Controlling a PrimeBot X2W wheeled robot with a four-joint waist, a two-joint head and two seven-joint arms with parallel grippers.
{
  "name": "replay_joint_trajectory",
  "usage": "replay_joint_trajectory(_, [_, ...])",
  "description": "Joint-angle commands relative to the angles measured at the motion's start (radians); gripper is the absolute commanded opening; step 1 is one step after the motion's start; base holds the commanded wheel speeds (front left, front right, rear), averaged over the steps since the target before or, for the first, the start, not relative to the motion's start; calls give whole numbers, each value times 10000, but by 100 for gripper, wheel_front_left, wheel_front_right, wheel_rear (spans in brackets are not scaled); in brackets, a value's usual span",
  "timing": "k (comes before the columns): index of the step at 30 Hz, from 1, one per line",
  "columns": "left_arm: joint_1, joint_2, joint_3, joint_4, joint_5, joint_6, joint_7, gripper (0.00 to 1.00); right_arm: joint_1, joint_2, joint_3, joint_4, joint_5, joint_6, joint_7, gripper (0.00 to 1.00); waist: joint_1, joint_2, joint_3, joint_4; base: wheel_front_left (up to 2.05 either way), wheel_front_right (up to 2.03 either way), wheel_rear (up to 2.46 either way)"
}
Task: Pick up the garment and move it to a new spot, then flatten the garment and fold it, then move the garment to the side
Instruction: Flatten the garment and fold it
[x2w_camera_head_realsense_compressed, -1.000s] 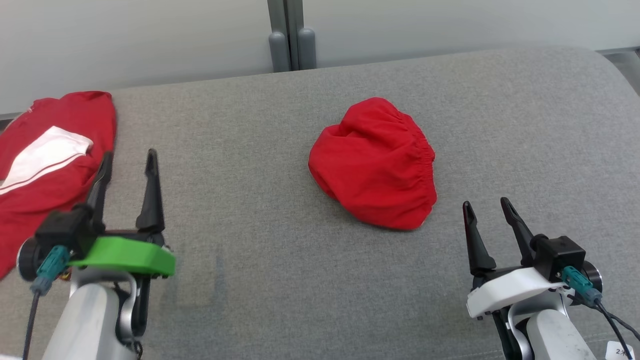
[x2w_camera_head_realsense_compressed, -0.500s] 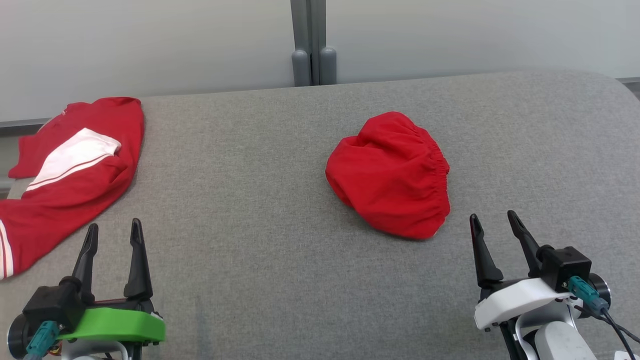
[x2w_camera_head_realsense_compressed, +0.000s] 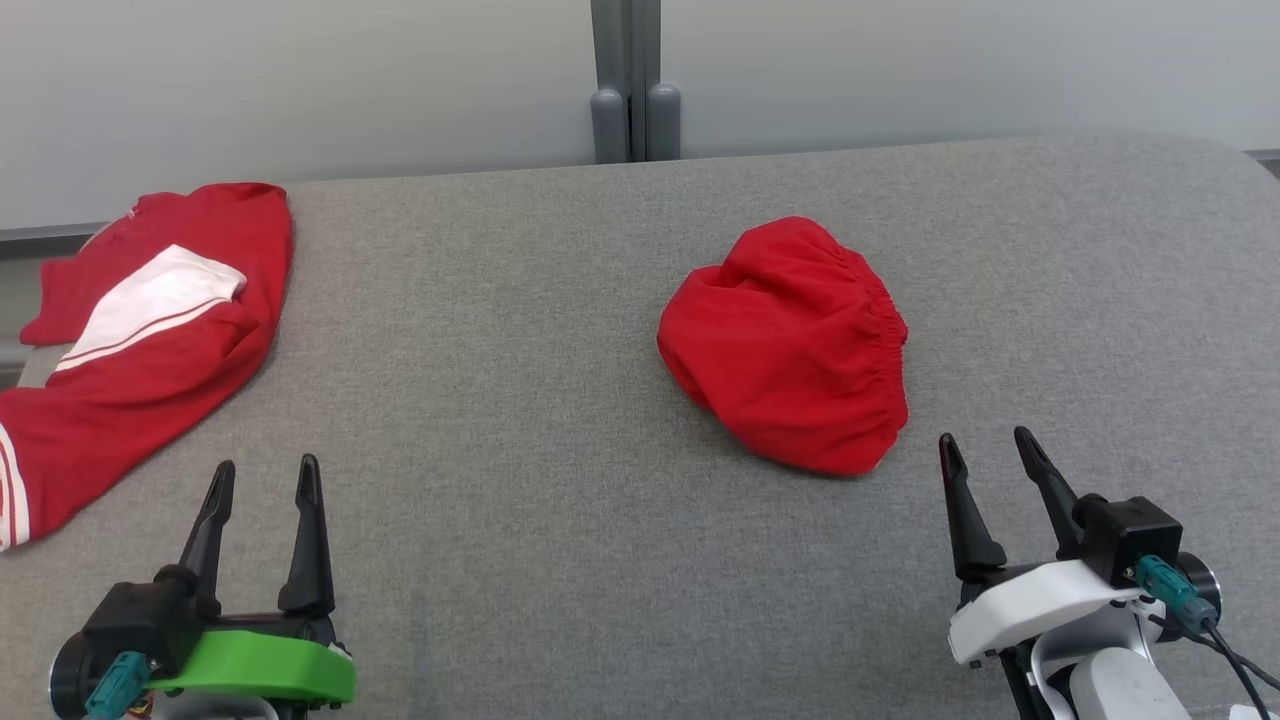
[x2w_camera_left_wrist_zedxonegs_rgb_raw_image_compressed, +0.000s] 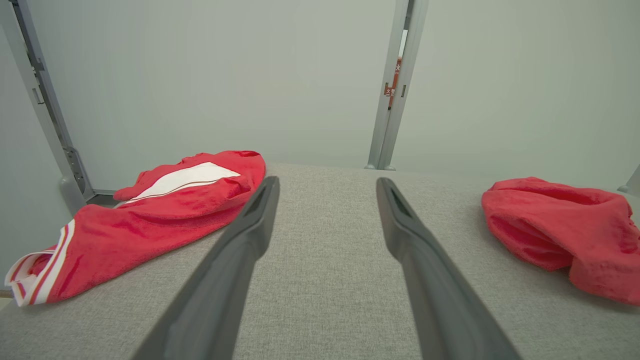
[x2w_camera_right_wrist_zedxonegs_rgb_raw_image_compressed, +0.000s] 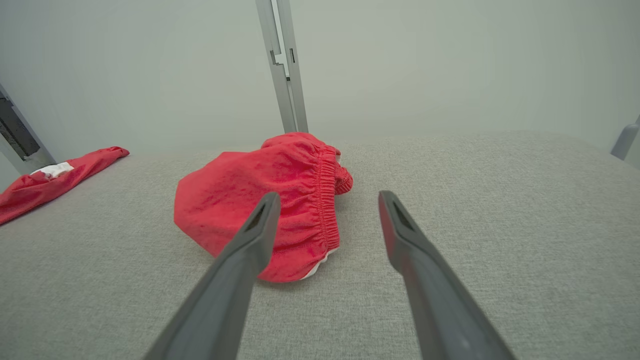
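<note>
A plain red garment (x2w_camera_head_realsense_compressed: 790, 345) with a gathered elastic edge lies bunched right of centre on the grey padded table (x2w_camera_head_realsense_compressed: 520, 400). My right gripper (x2w_camera_head_realsense_compressed: 984, 436) stands open just short of its near right edge, with nothing between the fingers. In the right wrist view that gripper (x2w_camera_right_wrist_zedxonegs_rgb_raw_image_compressed: 328, 194) points past the garment's (x2w_camera_right_wrist_zedxonegs_rgb_raw_image_compressed: 235, 195) elastic edge. My left gripper (x2w_camera_head_realsense_compressed: 266, 463) is open and empty at the lower left, apart from any cloth. In the left wrist view, the left gripper (x2w_camera_left_wrist_zedxonegs_rgb_raw_image_compressed: 327, 180) has the bunched garment (x2w_camera_left_wrist_zedxonegs_rgb_raw_image_compressed: 555, 230) far to its right.
A second red garment with a white panel and striped trim (x2w_camera_head_realsense_compressed: 140, 340) lies spread at the table's left edge, hanging partly over it, and shows as the striped garment (x2w_camera_left_wrist_zedxonegs_rgb_raw_image_compressed: 150, 220) in the left wrist view. A grey post (x2w_camera_head_realsense_compressed: 635, 100) and a pale wall stand behind the table.
The head camera has shifted, so the whole scene sits further right. My left gripper has drawn back from beside the striped garment toward the table's near edge. The right gripper has hardly moved.
</note>
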Motion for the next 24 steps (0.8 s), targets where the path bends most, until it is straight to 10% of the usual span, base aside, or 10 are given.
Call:
replay_joint_trajectory(1, [-25, 17, 46, 47, 211, -65, -5, 100, 99, -18, -30, 20, 17, 1, 12, 100, 0, 0, -5, 1, 0, 0, 0])
replay_joint_trajectory(24, [-67, -349, 441, 347, 681, -404, -5, 100, 89, 22, -14, 223, 52, 1, 3, 100, 0, 0, -146, 8, 0, 0, 0])
